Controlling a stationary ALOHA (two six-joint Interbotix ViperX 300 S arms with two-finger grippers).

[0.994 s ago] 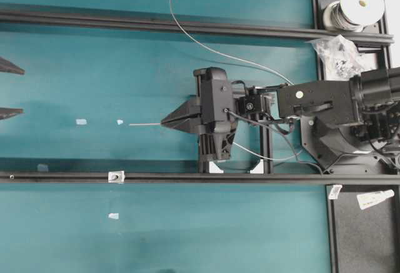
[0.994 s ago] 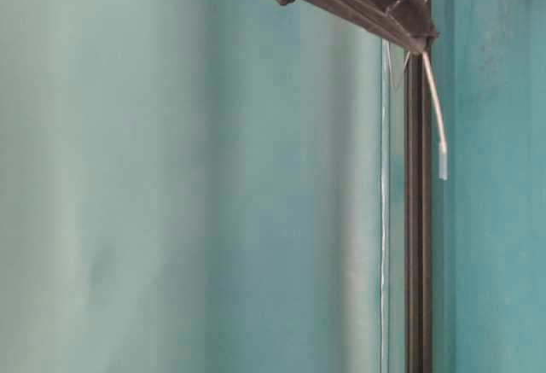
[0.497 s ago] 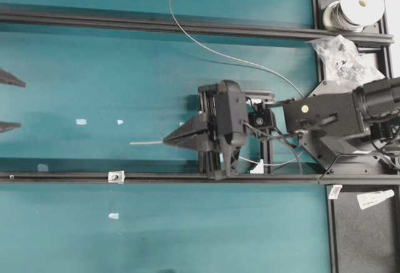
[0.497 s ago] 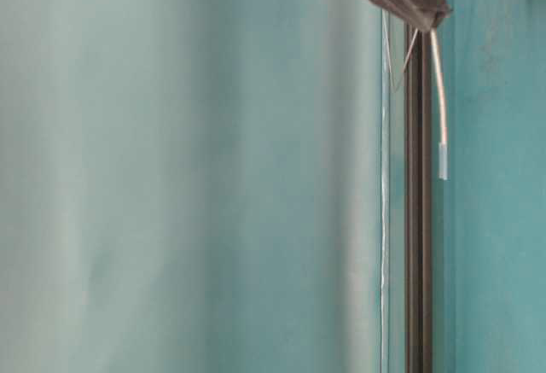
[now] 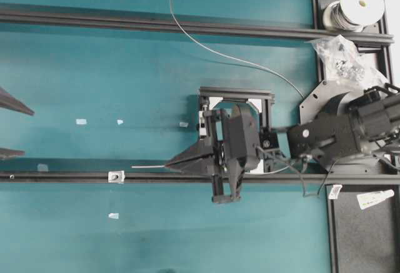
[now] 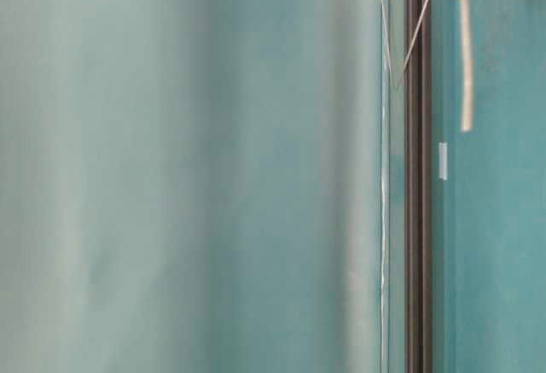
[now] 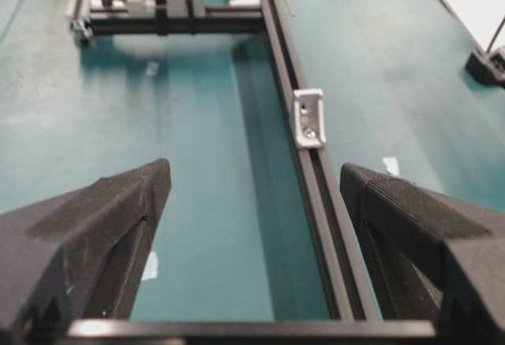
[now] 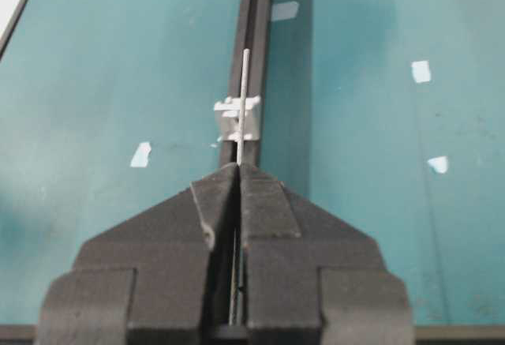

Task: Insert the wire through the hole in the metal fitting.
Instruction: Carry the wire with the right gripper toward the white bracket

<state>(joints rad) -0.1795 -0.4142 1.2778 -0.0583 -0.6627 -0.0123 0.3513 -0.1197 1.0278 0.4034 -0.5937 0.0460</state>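
My right gripper (image 5: pixel 170 165) is shut on the thin silvery wire (image 5: pixel 150 166), and a short straight end sticks out to the left. In the overhead view the wire's tip stops just right of the small square metal fitting (image 5: pixel 115 176), which sits on the lower black rail (image 5: pixel 56 177). In the right wrist view the wire (image 8: pixel 243 100) runs from the right gripper (image 8: pixel 239 168) across the fitting (image 8: pixel 254 121). At the far left, my left gripper (image 5: pixel 9 127) stands open and empty. Its wrist view shows the fitting (image 7: pixel 308 118) ahead of the left gripper (image 7: pixel 254 181).
An upper black rail (image 5: pixel 156 26) crosses the teal table. A black frame (image 5: pixel 236 93) with white blocks lies behind the right wrist. A wire spool (image 5: pixel 359 1), a plastic bag (image 5: pixel 340 54) and a white tube (image 5: pixel 375 198) sit at right. Pale tape scraps (image 5: pixel 81 122) dot the mat.
My right gripper has carried the wire from the middle of the table toward the lower rail, so the tip now lies close to the fitting. The left fingers reach slightly further into view.
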